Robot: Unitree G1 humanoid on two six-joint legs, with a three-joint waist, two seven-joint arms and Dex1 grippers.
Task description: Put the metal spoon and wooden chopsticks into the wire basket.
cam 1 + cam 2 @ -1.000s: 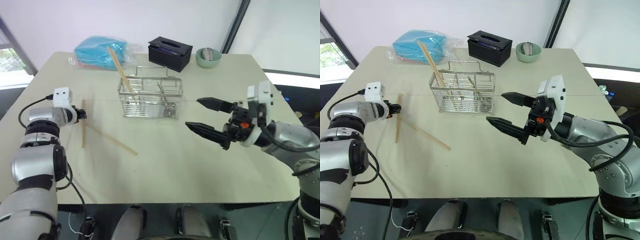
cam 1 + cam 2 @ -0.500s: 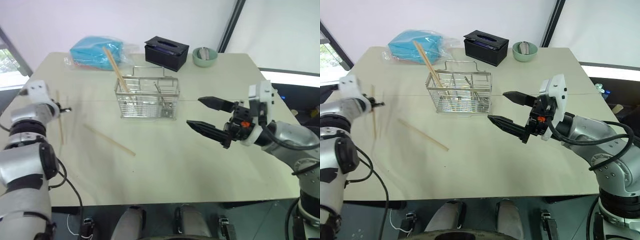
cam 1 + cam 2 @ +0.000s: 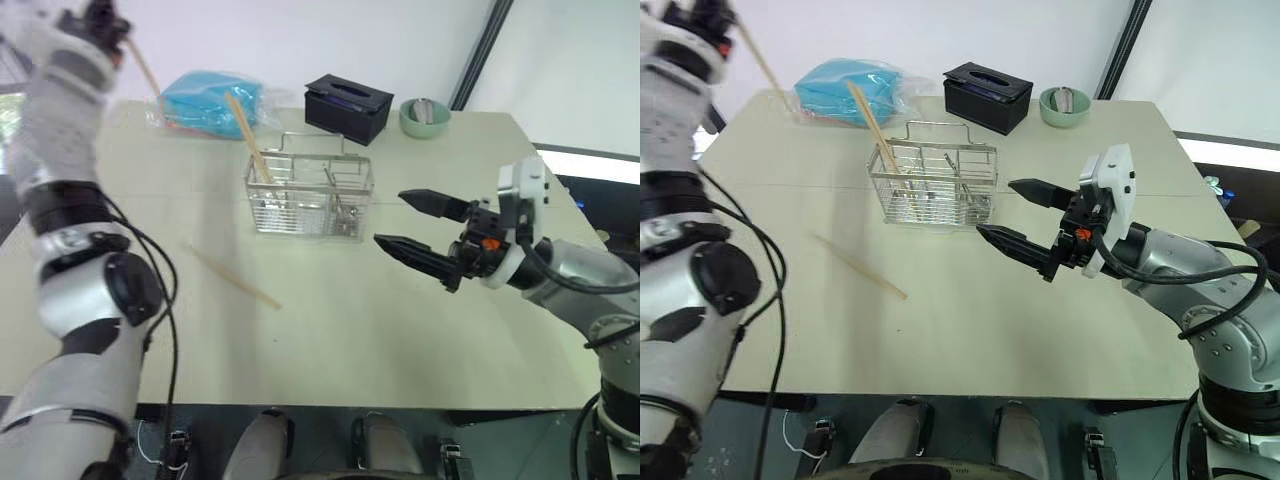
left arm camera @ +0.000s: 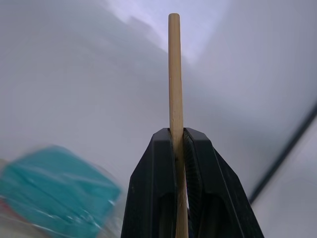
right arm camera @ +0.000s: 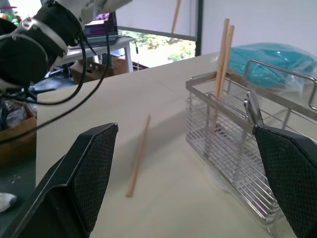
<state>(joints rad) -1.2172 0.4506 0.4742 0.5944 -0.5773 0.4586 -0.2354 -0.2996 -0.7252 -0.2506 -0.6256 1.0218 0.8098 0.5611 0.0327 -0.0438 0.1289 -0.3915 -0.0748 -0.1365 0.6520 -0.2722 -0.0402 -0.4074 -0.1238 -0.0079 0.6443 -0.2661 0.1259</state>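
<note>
High to the left of the wire basket [image 3: 309,196], the left claw [image 3: 103,18] is clamped tight on one wooden chopstick [image 4: 175,94], which sticks out past its fingertips well above the worktop [image 3: 400,330]. Another chopstick [image 3: 232,277] lies flat on the worktop, to the left of the basket and nearer the robot, well apart from it. Two chopsticks [image 3: 246,138] stand leaning in the basket's left end, their tops slanting out above the rim. In a compartment toward the basket's right end stands a thin shiny piece that looks like the metal spoon [image 3: 336,199], handle up. To the right of the basket and near it, the right claw [image 3: 420,232] hovers above the worktop with its fingers spread wide and nothing between them. By my reading the job is well along: the spoon and two sticks are in, one stick is lifted and needs carrying over, and the last is yet to be picked up.
</note>
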